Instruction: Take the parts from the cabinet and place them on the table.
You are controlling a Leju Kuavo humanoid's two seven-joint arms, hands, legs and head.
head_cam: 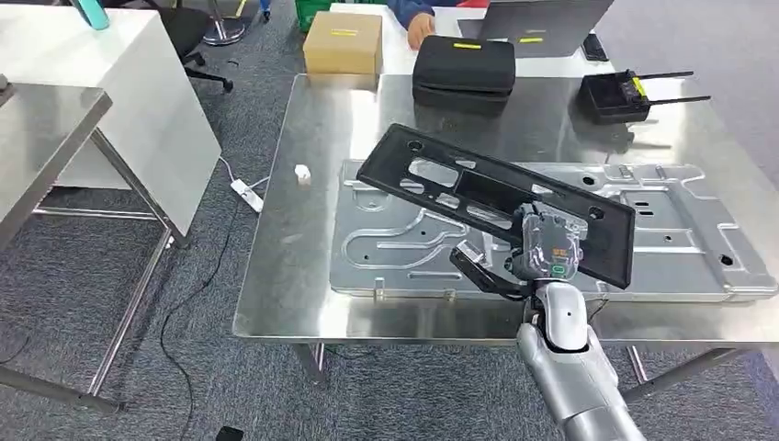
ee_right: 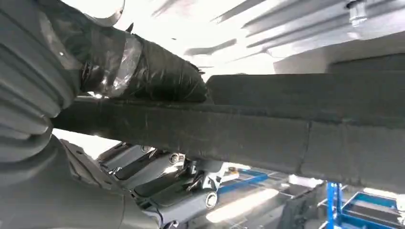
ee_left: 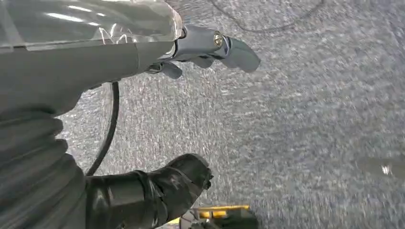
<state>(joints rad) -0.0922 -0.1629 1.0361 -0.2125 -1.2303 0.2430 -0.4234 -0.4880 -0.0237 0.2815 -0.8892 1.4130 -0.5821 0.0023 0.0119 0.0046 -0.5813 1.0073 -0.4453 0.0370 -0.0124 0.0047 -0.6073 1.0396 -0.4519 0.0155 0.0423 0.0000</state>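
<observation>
A long black flat panel [head_cam: 459, 184] with cut-outs hangs tilted over a large stamped silver plate [head_cam: 680, 220] that lies on the steel table [head_cam: 294, 285]. My right hand [head_cam: 544, 246] grips the panel at its near edge, towards its right end. In the right wrist view the black thumb [ee_right: 157, 76] presses on one face of the panel [ee_right: 286, 124] and the fingers [ee_right: 191, 191] lie under it. My left hand [ee_left: 71, 71] hangs over grey carpet, fingers apart, holding nothing.
At the table's far edge stand a cardboard box [head_cam: 342, 41], a black zipped case [head_cam: 464, 69] and a black device with antennas [head_cam: 620, 92]. A small white piece [head_cam: 301, 173] lies left of the plate. A person's hand [head_cam: 421, 28] is beyond. Two other tables [head_cam: 110, 83] stand left.
</observation>
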